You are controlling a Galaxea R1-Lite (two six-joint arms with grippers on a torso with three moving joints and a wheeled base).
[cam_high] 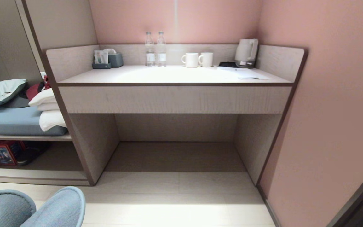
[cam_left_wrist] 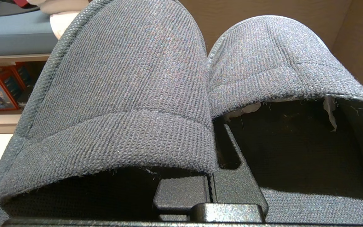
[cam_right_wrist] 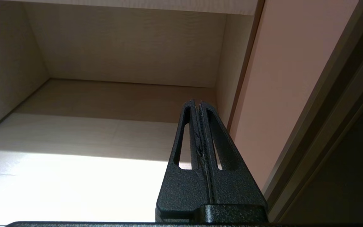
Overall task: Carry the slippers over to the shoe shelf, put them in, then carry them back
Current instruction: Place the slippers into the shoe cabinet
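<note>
The slippers [cam_high: 55, 208] are a pair in dark grey knitted fabric, and their rounded toes show at the lower left of the head view, above the pale floor. In the left wrist view both slippers [cam_left_wrist: 121, 94] fill the picture side by side, toes pointing away. My left gripper [cam_left_wrist: 212, 170] is shut on their two inner walls, with one finger [cam_left_wrist: 232, 148] inside each slipper. The shoe shelf [cam_high: 58, 173] is the low cubby under the bench at the left, ahead of the slippers. My right gripper [cam_right_wrist: 195, 104] is shut and empty, well above the floor near the pink wall.
A desk [cam_high: 175, 83] with a wide knee recess [cam_high: 175, 148] stands straight ahead, bearing bottles [cam_high: 155, 49], mugs [cam_high: 197, 59] and a kettle [cam_high: 246, 52]. A red box [cam_high: 5, 153] and a dark object lie inside the cubby. A pink wall [cam_high: 332, 119] closes the right side.
</note>
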